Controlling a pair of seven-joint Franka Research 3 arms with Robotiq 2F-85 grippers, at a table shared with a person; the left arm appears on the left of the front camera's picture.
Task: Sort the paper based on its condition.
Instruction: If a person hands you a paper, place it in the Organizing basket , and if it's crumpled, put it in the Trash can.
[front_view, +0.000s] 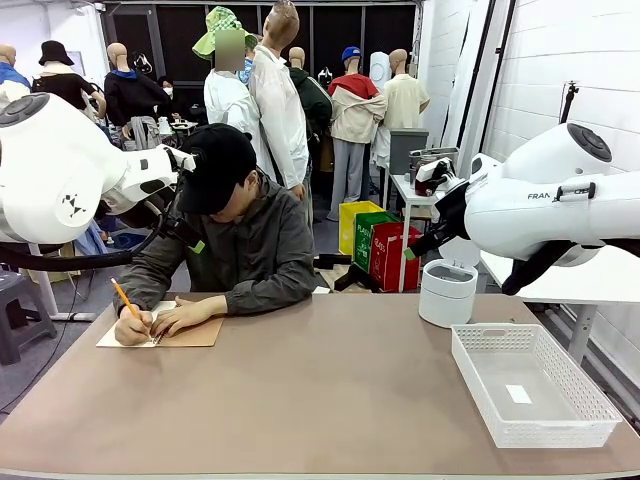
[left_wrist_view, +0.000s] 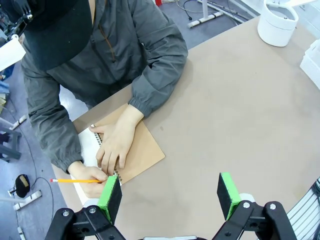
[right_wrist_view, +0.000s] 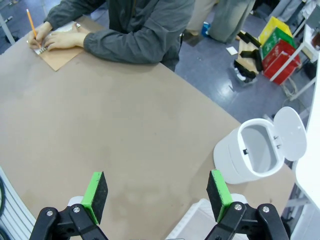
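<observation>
The paper as a loose sheet is out of view. A person sits at the far side of the table and writes with a yellow pencil (front_view: 128, 305) on the white page (left_wrist_view: 87, 147) of a spiral notepad with brown backing (front_view: 190, 335); the other hand (left_wrist_view: 117, 142) rests flat on the pad. My left gripper (left_wrist_view: 169, 192) hangs open high above the table, just in front of the notepad, holding nothing. My right gripper (right_wrist_view: 156, 194) is open too, high over the table's right part near the white bin, with nothing between its green pads (right_wrist_view: 95, 192).
A round white bin (front_view: 447, 290) with its lid flipped open stands at the far right of the table. A white mesh basket (front_view: 530, 385) sits at the near right. The brown tabletop (front_view: 320, 400) stretches bare between the notepad and the basket.
</observation>
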